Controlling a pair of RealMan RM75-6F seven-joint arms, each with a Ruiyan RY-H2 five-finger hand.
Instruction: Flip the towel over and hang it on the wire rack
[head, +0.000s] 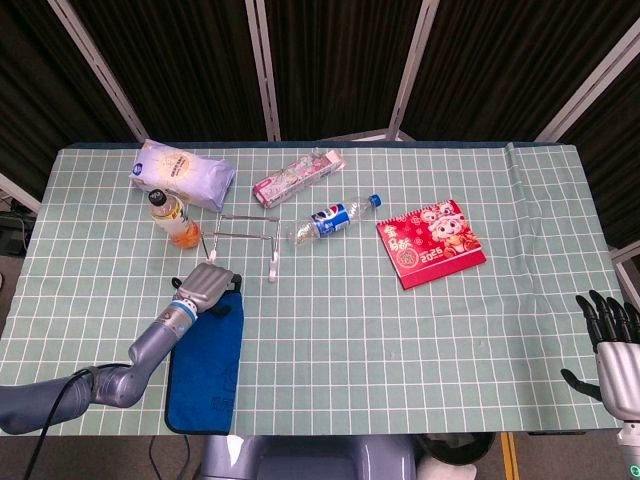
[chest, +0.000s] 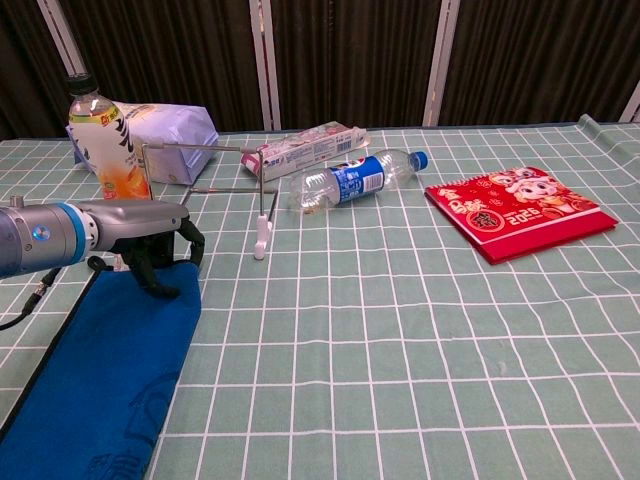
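Note:
A blue towel (head: 207, 362) (chest: 105, 375) lies flat at the front left of the table, its long side running toward me. My left hand (head: 205, 285) (chest: 160, 250) sits on the towel's far end. Its dark fingers curl down over that edge and pinch it, and the edge is bunched back a little. The wire rack (head: 243, 235) (chest: 200, 148) stands just beyond the hand, apart from it, with a white foot (chest: 260, 240) pointing toward me. My right hand (head: 612, 350) hangs off the table's front right corner with fingers spread and empty.
An orange drink bottle (head: 168, 215) (chest: 105, 140) and a pale bag (head: 185, 172) stand left of the rack. A toothpaste box (head: 298, 175), a lying Pepsi bottle (head: 332, 218) (chest: 345, 180) and a red calendar (head: 430, 243) (chest: 520, 212) sit further back and right.

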